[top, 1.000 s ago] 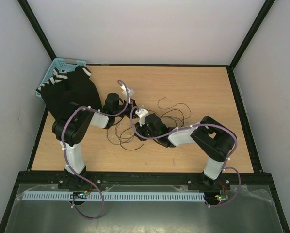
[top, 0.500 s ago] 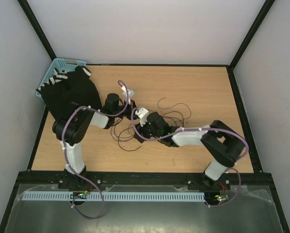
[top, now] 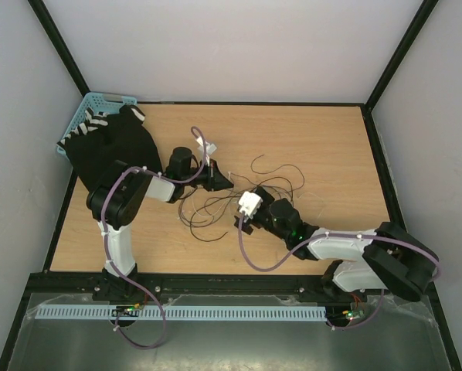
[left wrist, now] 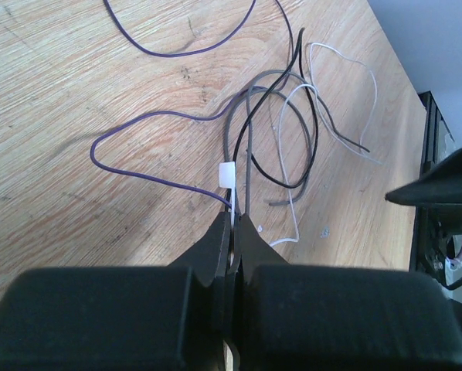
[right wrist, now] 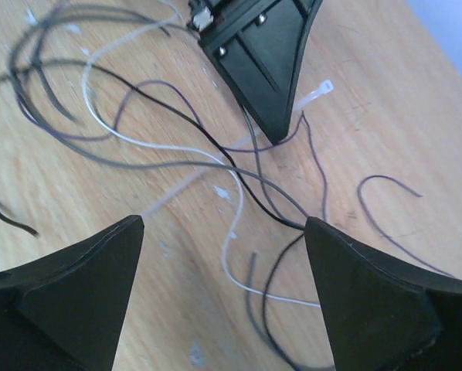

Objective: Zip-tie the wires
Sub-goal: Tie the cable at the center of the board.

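The wires [top: 271,182] lie as a loose tangle of thin black, grey, purple and white strands [left wrist: 289,131] in the middle of the table. My left gripper [left wrist: 235,220] is shut on the white zip tie [left wrist: 227,177], whose head sits against the wires just beyond the fingertips. In the top view this gripper [top: 219,182] rests low at the tangle's left edge. My right gripper [right wrist: 223,224] stands wide open above the wires [right wrist: 239,193] with nothing between its fingers. It faces the left gripper's black tip [right wrist: 262,69], beside which the zip tie [right wrist: 316,93] sticks out.
A blue basket [top: 100,102] stands at the back left corner, with a black cloth with white stripes [top: 111,147] draped from it onto the table. Purple robot cables loop along both arms. Black frame rails border the wooden table [top: 331,139].
My right gripper has opened wide and drawn back toward the near right, away from the left gripper. The left gripper has stayed shut, almost in place.
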`<state>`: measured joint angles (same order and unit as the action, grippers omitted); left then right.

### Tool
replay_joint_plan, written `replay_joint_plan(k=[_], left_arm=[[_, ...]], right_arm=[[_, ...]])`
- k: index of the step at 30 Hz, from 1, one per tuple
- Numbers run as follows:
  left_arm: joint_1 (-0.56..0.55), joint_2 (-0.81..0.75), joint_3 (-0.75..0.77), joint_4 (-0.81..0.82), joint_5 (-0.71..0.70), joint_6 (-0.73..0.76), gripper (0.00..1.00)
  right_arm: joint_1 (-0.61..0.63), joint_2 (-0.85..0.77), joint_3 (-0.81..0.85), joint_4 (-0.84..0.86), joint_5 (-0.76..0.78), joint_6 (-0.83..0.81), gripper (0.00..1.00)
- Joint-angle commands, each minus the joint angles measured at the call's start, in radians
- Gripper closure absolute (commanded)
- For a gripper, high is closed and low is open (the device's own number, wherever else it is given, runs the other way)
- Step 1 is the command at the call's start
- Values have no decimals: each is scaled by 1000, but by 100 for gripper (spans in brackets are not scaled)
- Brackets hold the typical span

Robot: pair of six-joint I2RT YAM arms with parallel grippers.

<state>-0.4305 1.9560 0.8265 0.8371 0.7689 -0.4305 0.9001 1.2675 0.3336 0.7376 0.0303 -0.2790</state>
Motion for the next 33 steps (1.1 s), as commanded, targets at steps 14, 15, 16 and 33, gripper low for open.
replay_joint_plan(k=[14,15,16,33], left_arm=[[6,32,61,-35,102,-1,100],[6,34,62,-36,106,-2,100],[7,36,65,-37,110,-5,100],[13,65,103,-55,157,-103,100]], right_arm=[[5,312,-31,424,44,-674,0],[5,327,-26,430,44,-689,0],[5,342,-22,439,41,-701,0],[0,592,50,559,43,-849,1]])
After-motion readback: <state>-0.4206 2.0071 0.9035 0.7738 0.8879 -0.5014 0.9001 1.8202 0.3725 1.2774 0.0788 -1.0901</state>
